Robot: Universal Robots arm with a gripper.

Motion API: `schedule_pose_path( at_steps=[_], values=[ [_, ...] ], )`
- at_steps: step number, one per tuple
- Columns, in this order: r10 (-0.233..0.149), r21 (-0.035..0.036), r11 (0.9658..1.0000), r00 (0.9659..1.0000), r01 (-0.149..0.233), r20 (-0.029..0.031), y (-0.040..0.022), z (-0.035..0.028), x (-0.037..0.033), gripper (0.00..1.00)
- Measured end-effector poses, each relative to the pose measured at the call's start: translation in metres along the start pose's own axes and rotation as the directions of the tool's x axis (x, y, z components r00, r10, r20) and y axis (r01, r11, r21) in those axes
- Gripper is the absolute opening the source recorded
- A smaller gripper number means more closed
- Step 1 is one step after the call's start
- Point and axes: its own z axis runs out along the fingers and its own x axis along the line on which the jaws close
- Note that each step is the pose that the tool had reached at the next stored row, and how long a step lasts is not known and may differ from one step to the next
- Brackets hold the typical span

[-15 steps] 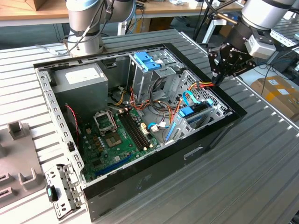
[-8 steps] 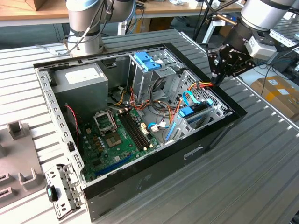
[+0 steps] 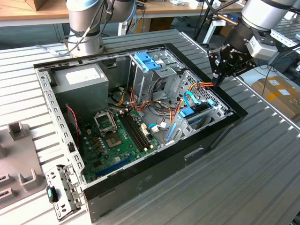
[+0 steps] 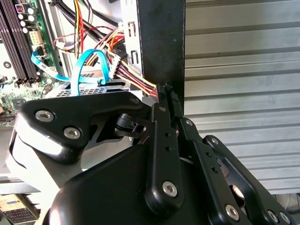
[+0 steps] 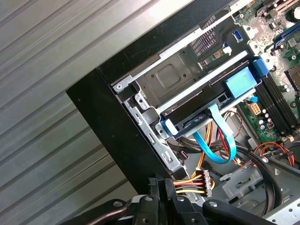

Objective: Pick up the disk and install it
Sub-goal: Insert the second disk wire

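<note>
The disk (image 5: 202,104) lies flat as a dark slab in a blue-railed carrier inside the metal bay (image 5: 173,79) at the case's corner. A blue data cable (image 5: 213,145) runs from its end. Its label is hidden. In the exterior view the disk (image 3: 197,115) sits low in the case's right end under a blue tab. My gripper (image 3: 216,78) hovers above the case's black rim at the exterior view's right, apart from the disk. In both wrist views the gripper (image 4: 165,88) (image 5: 157,182) is nearly shut with a red-yellow power cable between its fingertips.
The open black computer case (image 3: 220,129) lies on a ribbed metal table (image 3: 262,168). Inside are a green motherboard (image 3: 112,140), a grey power supply (image 3: 79,82) and a cage with a blue top (image 3: 147,61). Grey fixtures (image 3: 18,154) stand at the exterior view's left, and another arm's base (image 3: 84,33) at the back.
</note>
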Motion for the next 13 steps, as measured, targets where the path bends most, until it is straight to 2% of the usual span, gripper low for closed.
schedule_pose_path(
  at_steps=[7, 11, 13],
  values=[
    [0.0, 0.0002, 1.0, 1.0, 0.0, 0.0002, 0.0, -0.0002, 0.0, 0.16],
    [0.0, 0.0001, 1.0, 1.0, 0.0, 0.0001, -0.0003, -0.005, 0.0, 0.16],
    [0.0, 0.0003, 1.0, 1.0, 0.0, 0.0003, -0.0004, -0.0052, 0.0, 0.16]
  ],
)
